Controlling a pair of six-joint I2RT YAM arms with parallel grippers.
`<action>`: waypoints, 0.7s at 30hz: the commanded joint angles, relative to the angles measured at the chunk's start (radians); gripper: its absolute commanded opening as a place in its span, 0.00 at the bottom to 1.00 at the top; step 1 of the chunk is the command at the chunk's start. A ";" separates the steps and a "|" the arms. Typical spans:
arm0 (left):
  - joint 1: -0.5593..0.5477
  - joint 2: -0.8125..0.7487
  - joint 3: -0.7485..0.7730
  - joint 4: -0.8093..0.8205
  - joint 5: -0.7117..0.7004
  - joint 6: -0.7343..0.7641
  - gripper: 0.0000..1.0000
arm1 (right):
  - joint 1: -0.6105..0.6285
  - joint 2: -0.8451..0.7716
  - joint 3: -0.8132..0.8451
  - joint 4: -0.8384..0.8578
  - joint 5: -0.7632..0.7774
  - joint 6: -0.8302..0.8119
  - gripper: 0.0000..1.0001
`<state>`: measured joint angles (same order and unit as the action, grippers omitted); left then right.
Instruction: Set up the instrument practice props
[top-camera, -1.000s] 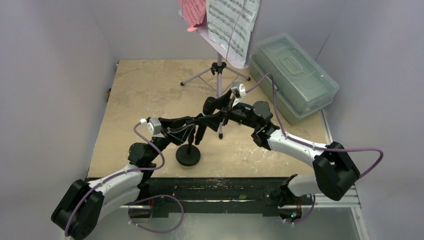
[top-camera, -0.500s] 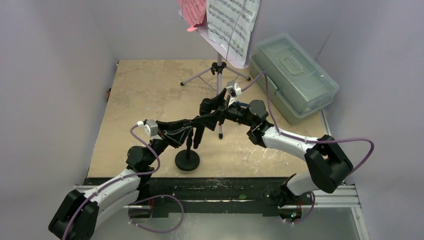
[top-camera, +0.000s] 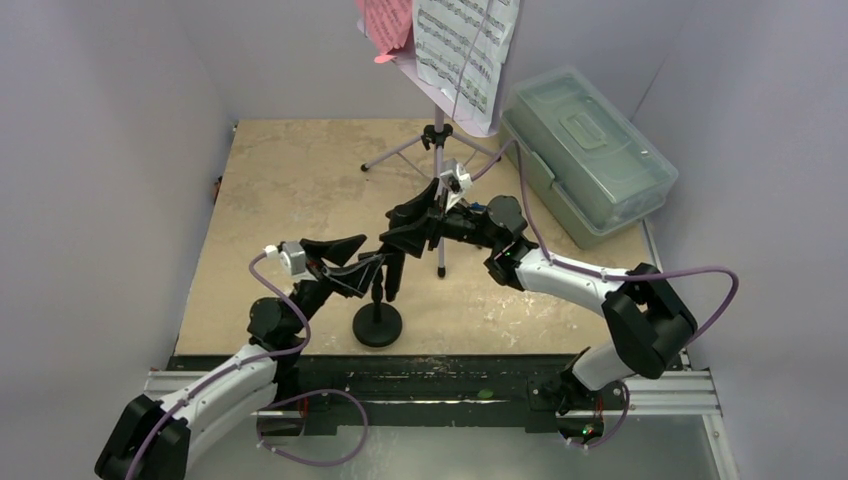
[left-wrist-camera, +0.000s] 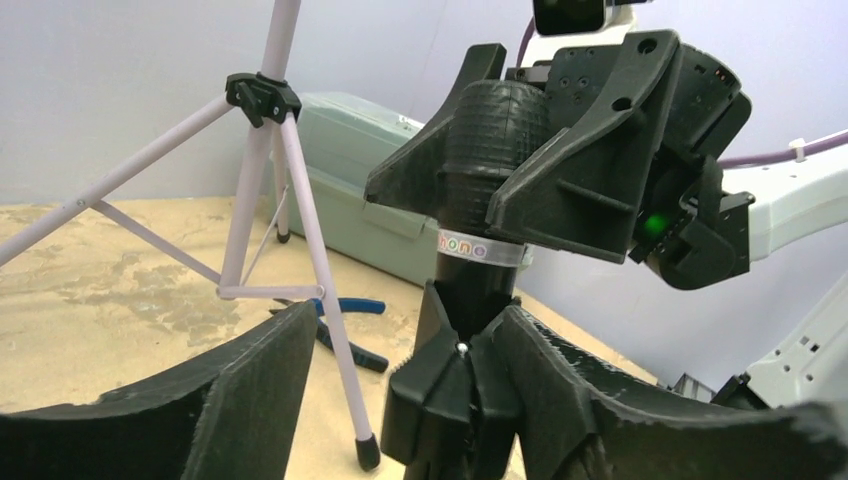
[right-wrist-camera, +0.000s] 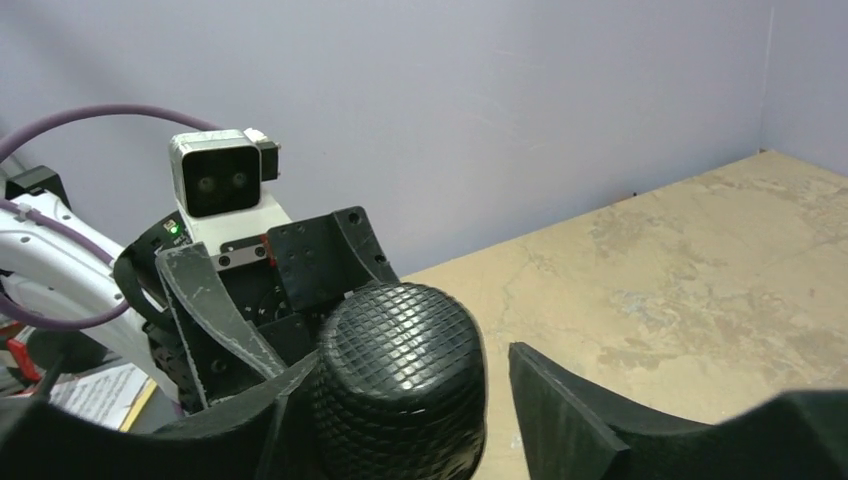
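Right gripper (right-wrist-camera: 405, 365): jaws straddled the black microphone (left-wrist-camera: 495, 140) head, one finger touching, the other just clear, apparently to seat it. Left gripper (left-wrist-camera: 405, 330): spread, empty, flanking the short mic stand (top-camera: 378, 322) clip. The microphone stood upright there, near the lavender music stand (top-camera: 437, 150).

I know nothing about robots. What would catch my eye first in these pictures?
Mid-table the two grippers meet. The right gripper straddles the head of a black microphone sitting in a short round-based mic stand, and the left gripper stands open around the stand's clip. Behind them a lavender tripod music stand holds pink and white music sheets, and a clear lidded box lies at the back right.
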<state>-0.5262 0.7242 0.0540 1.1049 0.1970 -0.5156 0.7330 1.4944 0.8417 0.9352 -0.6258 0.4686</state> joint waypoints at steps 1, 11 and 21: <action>-0.003 -0.032 0.027 0.002 -0.011 -0.032 0.72 | 0.008 0.012 0.056 0.019 -0.022 -0.018 0.61; -0.003 -0.299 0.193 -0.495 -0.119 -0.015 0.88 | 0.019 -0.014 0.080 -0.020 0.018 -0.063 0.40; -0.003 -0.344 0.634 -1.095 -0.427 0.139 0.91 | 0.137 -0.043 0.206 -0.053 0.404 -0.118 0.19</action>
<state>-0.5262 0.3664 0.5694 0.2649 -0.1009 -0.4511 0.8238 1.4979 0.9302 0.8124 -0.4431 0.3790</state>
